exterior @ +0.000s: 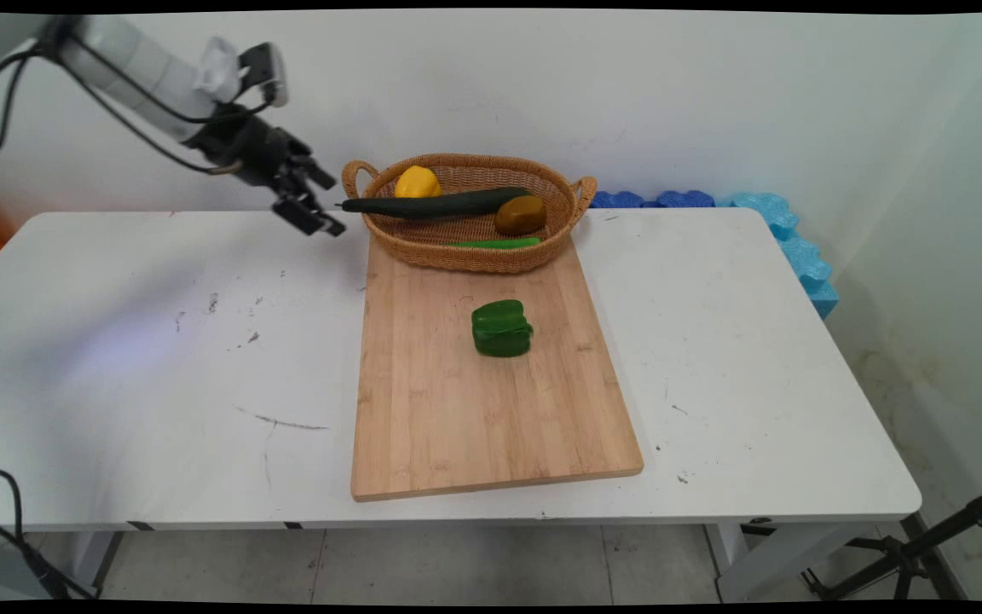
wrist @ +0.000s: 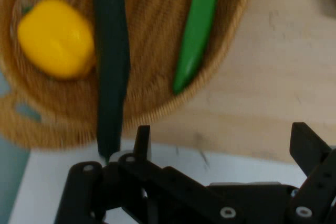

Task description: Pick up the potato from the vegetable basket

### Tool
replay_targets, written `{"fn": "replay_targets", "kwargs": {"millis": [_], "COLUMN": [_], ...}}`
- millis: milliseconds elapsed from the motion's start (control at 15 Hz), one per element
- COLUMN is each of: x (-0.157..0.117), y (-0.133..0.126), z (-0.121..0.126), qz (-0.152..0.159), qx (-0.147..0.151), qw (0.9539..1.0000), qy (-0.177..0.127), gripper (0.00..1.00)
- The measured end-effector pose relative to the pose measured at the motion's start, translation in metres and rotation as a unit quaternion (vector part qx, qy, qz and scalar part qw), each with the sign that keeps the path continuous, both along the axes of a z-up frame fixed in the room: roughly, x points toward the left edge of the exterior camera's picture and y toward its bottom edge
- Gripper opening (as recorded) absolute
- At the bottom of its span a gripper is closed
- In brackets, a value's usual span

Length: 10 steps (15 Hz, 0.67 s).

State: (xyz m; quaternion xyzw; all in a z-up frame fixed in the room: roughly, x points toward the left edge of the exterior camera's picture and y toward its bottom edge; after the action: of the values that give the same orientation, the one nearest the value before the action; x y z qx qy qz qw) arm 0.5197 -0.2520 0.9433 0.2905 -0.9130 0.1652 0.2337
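My gripper (exterior: 322,205) hangs open and empty above the table, just left of the wicker basket (exterior: 397,244). In the hand view the gripper (wrist: 223,142) has its two fingers spread wide, with the basket (wrist: 157,109) right ahead. The basket holds a yellow pepper (exterior: 417,182) (wrist: 56,38), a long dark cucumber (exterior: 436,204) (wrist: 111,61) whose tip pokes over the left rim toward my fingers, a brown potato (exterior: 519,215) and a bright green chili (exterior: 493,243) (wrist: 195,32). A green bell pepper (exterior: 501,327) rests on the wooden cutting board (exterior: 457,409).
The cutting board's far end sits under the basket's front edge. Blue foam pieces (exterior: 785,239) line the table's far right corner by the wall. A black tripod leg (exterior: 926,546) stands on the floor at the right.
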Motion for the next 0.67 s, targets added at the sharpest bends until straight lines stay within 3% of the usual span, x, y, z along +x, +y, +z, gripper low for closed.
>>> {"fn": "replay_targets", "kwargs": {"millis": [267, 667], "x": [-0.041, -0.093], "y": [-0.040, -0.097], "z": [-0.002, -0.013], "qz": [-0.024, -0.033], "qx": [-0.019, -0.036], "qw": [0.9995, 0.9988], "qy": [-0.004, -0.003], "gripper": [1.00, 1.00]}}
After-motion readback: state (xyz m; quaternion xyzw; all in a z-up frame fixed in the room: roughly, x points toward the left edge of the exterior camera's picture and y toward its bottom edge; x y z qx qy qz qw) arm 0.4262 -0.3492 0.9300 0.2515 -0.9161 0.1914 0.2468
